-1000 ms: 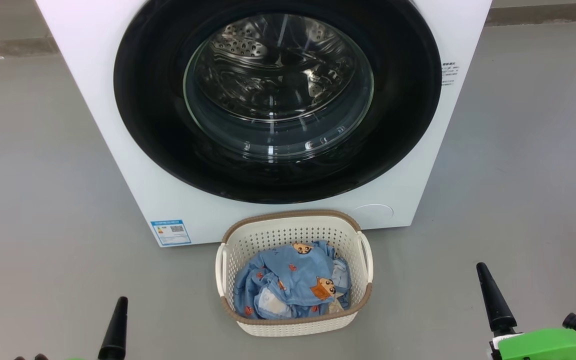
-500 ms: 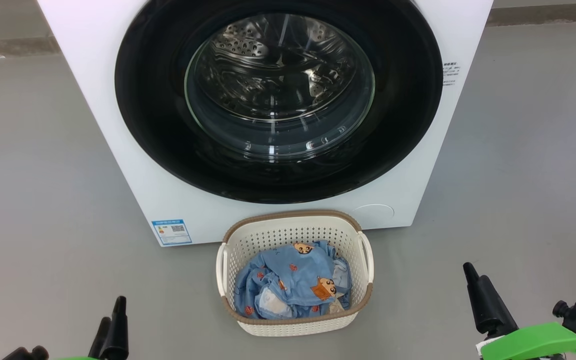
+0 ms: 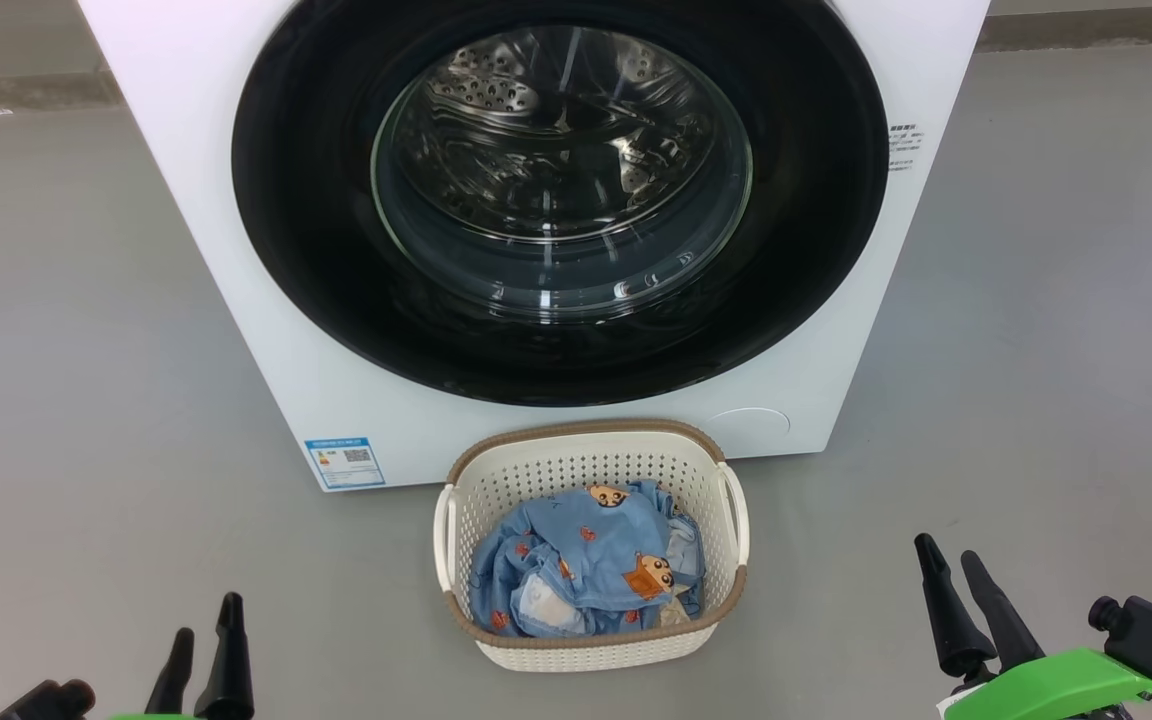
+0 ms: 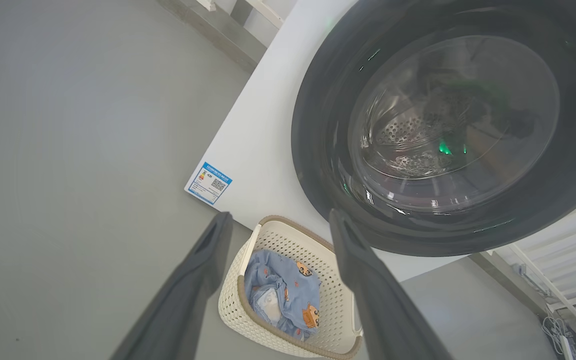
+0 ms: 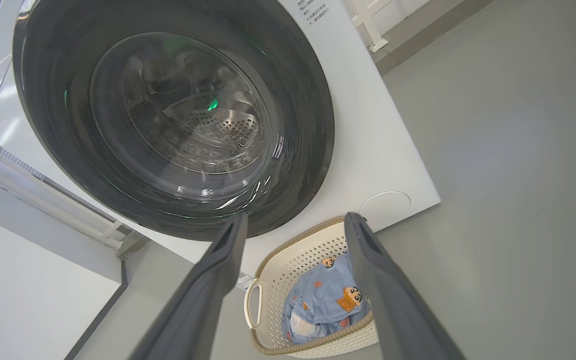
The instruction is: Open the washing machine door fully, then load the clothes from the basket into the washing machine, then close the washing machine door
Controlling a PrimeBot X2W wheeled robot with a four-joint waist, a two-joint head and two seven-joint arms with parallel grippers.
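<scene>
Head view: one washing machine (image 3: 236, 300), with its one washing machine door (image 3: 316, 250) shut flat against the front. One blue sticker (image 3: 344, 462) sits low on the robot's left. One basket (image 3: 591, 470) stands on the floor (image 3: 86, 350) just in front, with the clothes (image 3: 586, 560) bunched inside; garment count unclear. Two grippers sit low: left gripper (image 3: 207, 615) and right gripper (image 3: 946, 548), both well apart from the basket.
Left wrist view: two fingers spread wide, nothing held.
Right wrist view: two fingers spread wide, empty.

Floor (image 3: 76, 300): grey, smooth. Skirting strip (image 3: 16, 95): darker grey, head view, 10 o'clock. White slatted frame (image 4: 573, 235): left wrist view, 4 o'clock; pale cables (image 4: 550, 327) near it, 5 o'clock.
</scene>
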